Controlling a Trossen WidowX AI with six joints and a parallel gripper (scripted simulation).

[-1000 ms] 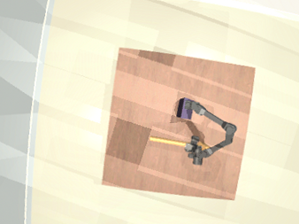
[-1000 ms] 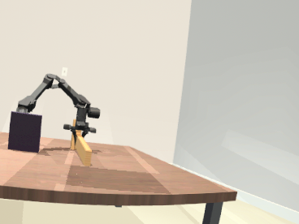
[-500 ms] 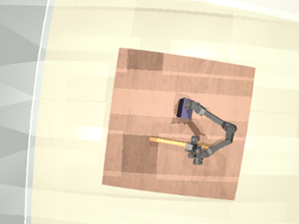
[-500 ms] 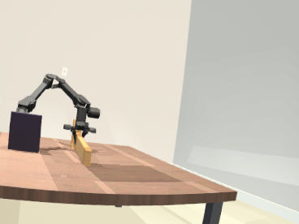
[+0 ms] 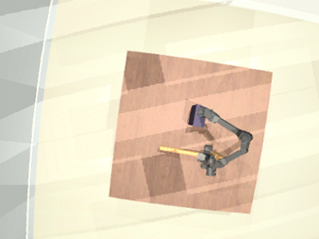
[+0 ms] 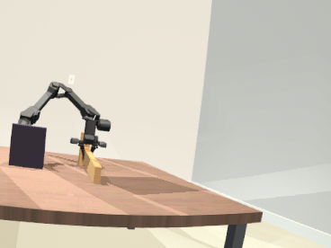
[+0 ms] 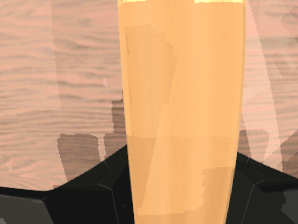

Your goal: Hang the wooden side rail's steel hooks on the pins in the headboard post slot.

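Room: pale wall (image 6: 135, 67) behind, grey wall (image 6: 270, 90) off to the side, light floor (image 5: 84, 183) all around the wooden table (image 5: 146, 117) (image 6: 58, 193) (image 7: 40, 90).

Rail: and clamped mid-air or touching down, can't tell which; wooden rail (image 5: 177, 151) (image 6: 95, 168) (image 7: 182, 100) reaching out of the grip, one end pointing to the table's left edge in the top view, over to the near edge in the exterior one.

Gripper: fingers closed firmly on the rail, one each side; gripper (image 5: 206, 158) (image 6: 88, 146) (image 7: 170, 143) pointing down, nearer the table's bottom-right corner than its top-left in the top view.

Post: upright wooden post (image 6: 81, 155) just behind the gripper in the exterior view, part hidden.

Hooks and pins: too hidden to call.

Arm: dark arm (image 5: 229, 128) (image 6: 42, 101) bent in a high arch, rooted on top of a dark purple block (image 5: 196, 115) (image 6: 27, 146).

Shadows: across the boards, around the rail.
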